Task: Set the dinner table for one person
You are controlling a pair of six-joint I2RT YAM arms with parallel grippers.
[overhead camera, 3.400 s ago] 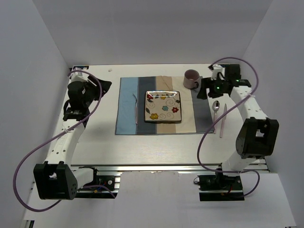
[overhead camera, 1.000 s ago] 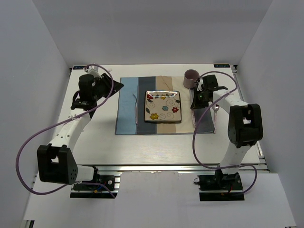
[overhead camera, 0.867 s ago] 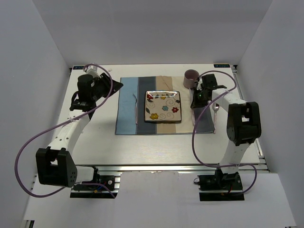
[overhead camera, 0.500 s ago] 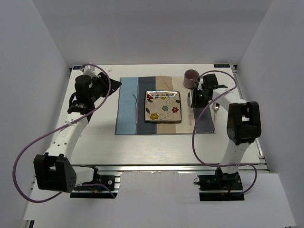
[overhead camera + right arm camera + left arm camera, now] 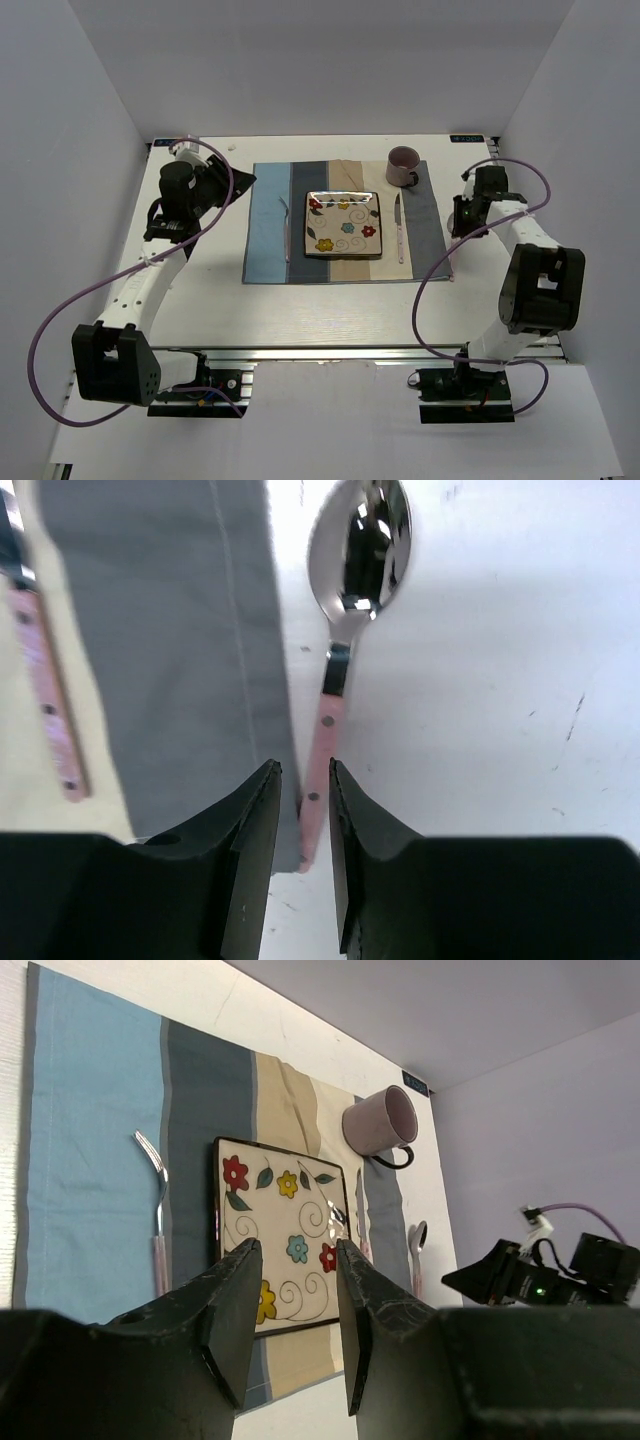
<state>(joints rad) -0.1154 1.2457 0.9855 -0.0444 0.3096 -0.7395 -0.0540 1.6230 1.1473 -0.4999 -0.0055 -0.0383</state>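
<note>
The off-white dinner table (image 5: 300,310) carries a striped placemat (image 5: 265,215). On it lie a square flowered plate (image 5: 345,225), a fork (image 5: 286,230) left of the plate and a pink-handled knife (image 5: 400,228) right of it. A mauve mug (image 5: 403,165) stands at the mat's far right corner. My right gripper (image 5: 458,218) hovers over a pink-handled spoon (image 5: 328,705) on the bare table just off the mat's right edge. Its jaws (image 5: 303,775) are slightly open astride the handle's near end. My left gripper (image 5: 240,180) is open and empty, above the mat's far left corner.
A metal rail (image 5: 330,352) runs along the table's near edge. White walls enclose the left, back and right sides. Purple cables loop from both arms. The knife's handle (image 5: 45,680) lies left of the right gripper.
My right gripper laid the knife on the mat to the right of the plate, let it go and moved right to above the spoon. The left arm has barely shifted.
</note>
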